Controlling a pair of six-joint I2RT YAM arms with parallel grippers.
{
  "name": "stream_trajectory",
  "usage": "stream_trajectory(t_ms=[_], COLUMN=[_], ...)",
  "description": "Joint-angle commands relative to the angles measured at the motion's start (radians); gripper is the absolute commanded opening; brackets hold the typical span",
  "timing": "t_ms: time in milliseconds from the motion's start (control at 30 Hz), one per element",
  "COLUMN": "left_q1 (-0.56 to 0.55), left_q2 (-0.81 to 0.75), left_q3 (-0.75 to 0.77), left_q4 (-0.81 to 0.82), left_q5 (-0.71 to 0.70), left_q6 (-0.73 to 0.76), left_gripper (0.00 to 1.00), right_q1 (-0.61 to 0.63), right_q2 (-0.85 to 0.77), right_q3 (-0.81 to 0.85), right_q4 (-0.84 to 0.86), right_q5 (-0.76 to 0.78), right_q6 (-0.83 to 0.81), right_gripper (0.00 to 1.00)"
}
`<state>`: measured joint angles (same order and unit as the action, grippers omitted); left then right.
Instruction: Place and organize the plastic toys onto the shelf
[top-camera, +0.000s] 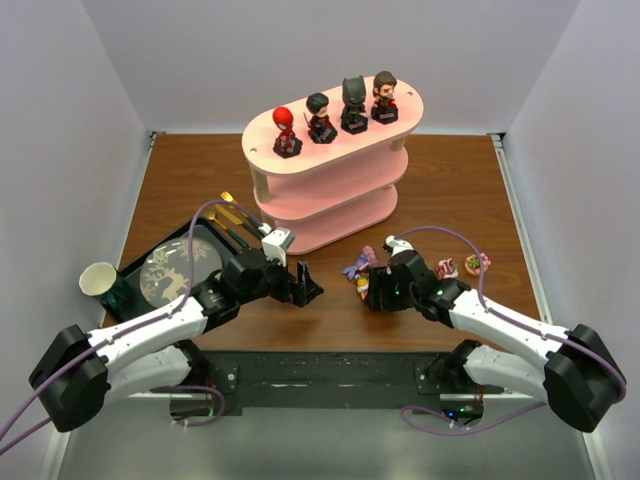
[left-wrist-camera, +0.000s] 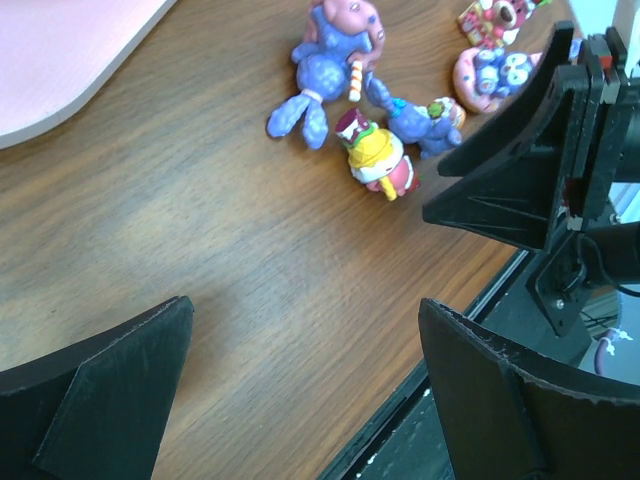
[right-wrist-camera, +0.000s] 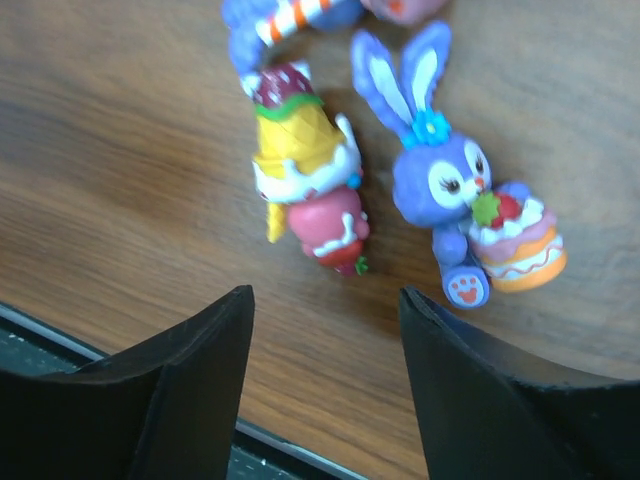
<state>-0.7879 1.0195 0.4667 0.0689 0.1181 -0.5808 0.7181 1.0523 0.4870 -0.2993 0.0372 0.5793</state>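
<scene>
Plastic toys (right-wrist-camera: 435, 180) lie tipped over just ahead of the right pincer (right-wrist-camera: 325, 305), whose jaws stand open and empty, seemingly to straddle the yellow-and-red toy (right-wrist-camera: 305, 180).

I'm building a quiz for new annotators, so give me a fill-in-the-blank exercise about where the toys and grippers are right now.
1. The top board of the shelf holds ____ big-headed figures.
2. The purple bunny lies on the ____, not on the shelf.
3. The left gripper and the right gripper are both ____ and hold nothing.
Missing words: four; table; open.
</scene>
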Motion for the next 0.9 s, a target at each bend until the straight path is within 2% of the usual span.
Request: stream_trajectory(t_ms=[0,233,433,800,867], left_q1=[-0.007,-0.007,-0.007,-0.008,-0.007], left_q2=[0.027,0.025,0.022,0.03,0.033], left_q3=[0.043,0.039,0.035,0.033,0.033], left_q4=[0.055,0.057,0.057,0.071,0.074], left_q5=[0.009,0.014,0.014,0.023,0.026], left_q6=[0.027,0.027,0.025,0.03,0.032], left_gripper=[1.0,1.0,1.0,1.0,1.0], right_q1=[0.0,-0.06,-0.175,-0.183,-0.183], right_q2=[-0.04,-0.037,-0.026,0.064,0.084], right_q3=[-0.05,-0.159,-0.24,-0.266,-0.266], right_q4=[0.097,0.264,0.411,0.545,0.565], right_q5=[0.007,-0.086,-0.187,-0.263,-0.264], right_q6=[0.062,0.109,0.162,0.191,0.192], right_gripper=[0.59,0.52,0.48,0.46,0.42])
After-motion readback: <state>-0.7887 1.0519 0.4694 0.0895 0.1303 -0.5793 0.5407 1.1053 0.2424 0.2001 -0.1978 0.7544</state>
